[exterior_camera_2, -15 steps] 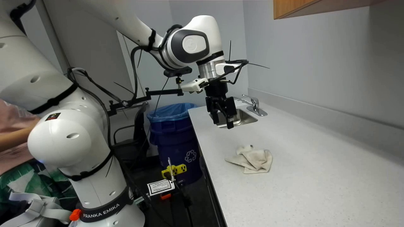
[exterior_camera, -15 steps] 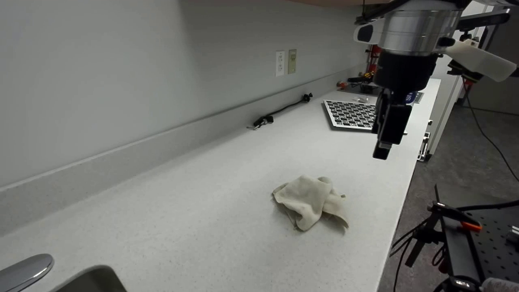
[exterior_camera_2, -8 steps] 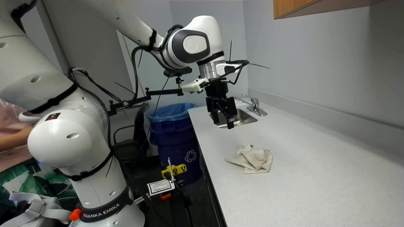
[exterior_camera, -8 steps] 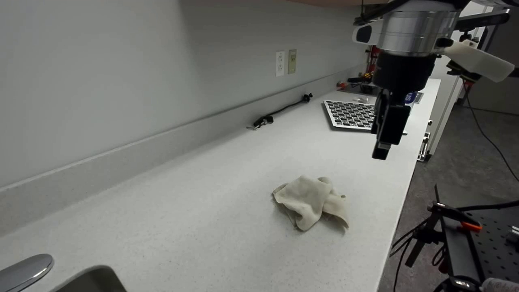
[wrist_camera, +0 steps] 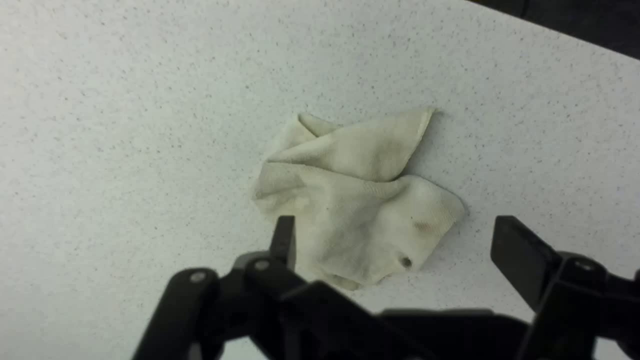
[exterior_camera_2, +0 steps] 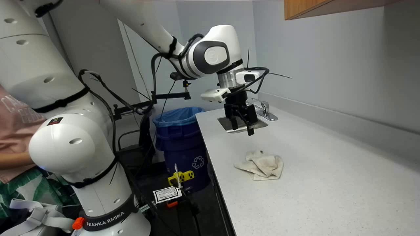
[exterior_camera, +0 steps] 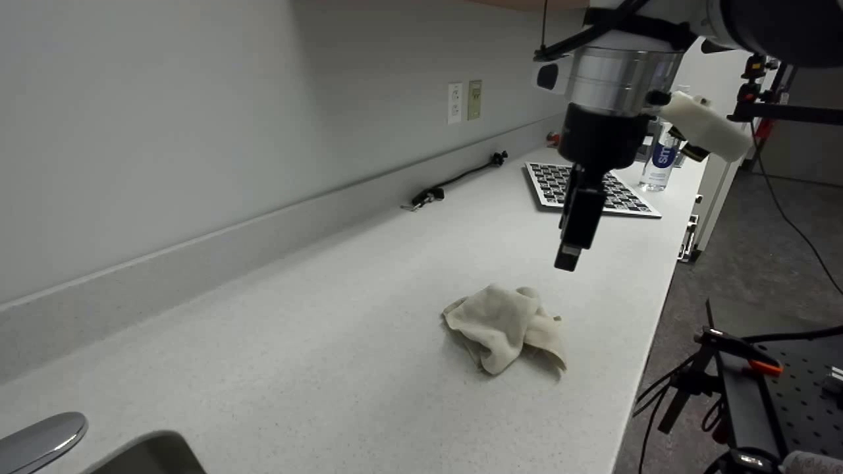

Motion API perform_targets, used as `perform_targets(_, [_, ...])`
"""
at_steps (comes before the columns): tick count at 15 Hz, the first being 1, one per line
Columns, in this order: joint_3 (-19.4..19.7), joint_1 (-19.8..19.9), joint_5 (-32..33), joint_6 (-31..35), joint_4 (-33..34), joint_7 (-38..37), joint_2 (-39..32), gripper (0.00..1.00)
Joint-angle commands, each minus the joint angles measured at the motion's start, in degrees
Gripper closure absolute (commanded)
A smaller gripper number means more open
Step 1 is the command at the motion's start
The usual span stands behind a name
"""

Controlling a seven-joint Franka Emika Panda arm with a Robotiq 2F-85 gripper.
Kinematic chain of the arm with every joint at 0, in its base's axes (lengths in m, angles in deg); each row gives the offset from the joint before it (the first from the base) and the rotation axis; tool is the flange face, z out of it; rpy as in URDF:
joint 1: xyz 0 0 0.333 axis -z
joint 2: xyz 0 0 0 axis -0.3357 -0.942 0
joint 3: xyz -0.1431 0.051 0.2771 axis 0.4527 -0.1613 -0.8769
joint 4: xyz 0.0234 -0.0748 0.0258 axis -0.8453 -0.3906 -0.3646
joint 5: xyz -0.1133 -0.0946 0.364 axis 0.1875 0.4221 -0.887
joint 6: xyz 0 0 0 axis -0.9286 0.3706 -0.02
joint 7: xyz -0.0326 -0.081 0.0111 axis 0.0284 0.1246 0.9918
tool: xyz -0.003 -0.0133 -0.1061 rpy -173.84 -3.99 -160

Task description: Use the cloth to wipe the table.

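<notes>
In an exterior view the white arm (exterior_camera_2: 67,137) stands on its base (exterior_camera_2: 126,226) between seven and eight o'clock, and the forearm (exterior_camera_2: 147,28) slopes down from eleven toward the rounded wrist (exterior_camera_2: 215,49) at twelve. From there the black gripper (exterior_camera_2: 242,129) hangs, tilted toward half past five. In an exterior view the silver flange (exterior_camera: 625,82) sits near two o'clock, the gripper leaning toward half past six. In the wrist view its fingers (wrist_camera: 520,255) stand wide apart, at seven and four.
</notes>
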Motion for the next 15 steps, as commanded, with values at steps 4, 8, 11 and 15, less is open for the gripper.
perform_targets(4, [0.43,0.01,-1.17,4.26,6.46,0.17,-12.16,0.00])
perform_targets(8, [0.78,0.05,-2.14,5.92,7.86,-0.06,-17.67,0.00])
perform_targets(11, [1.38,0.43,-3.55,7.85,8.67,-0.25,-20.96,0.00])
perform_targets(15, [3.05,0.86,-3.59,10.91,9.33,-2.78,-23.84,0.00])
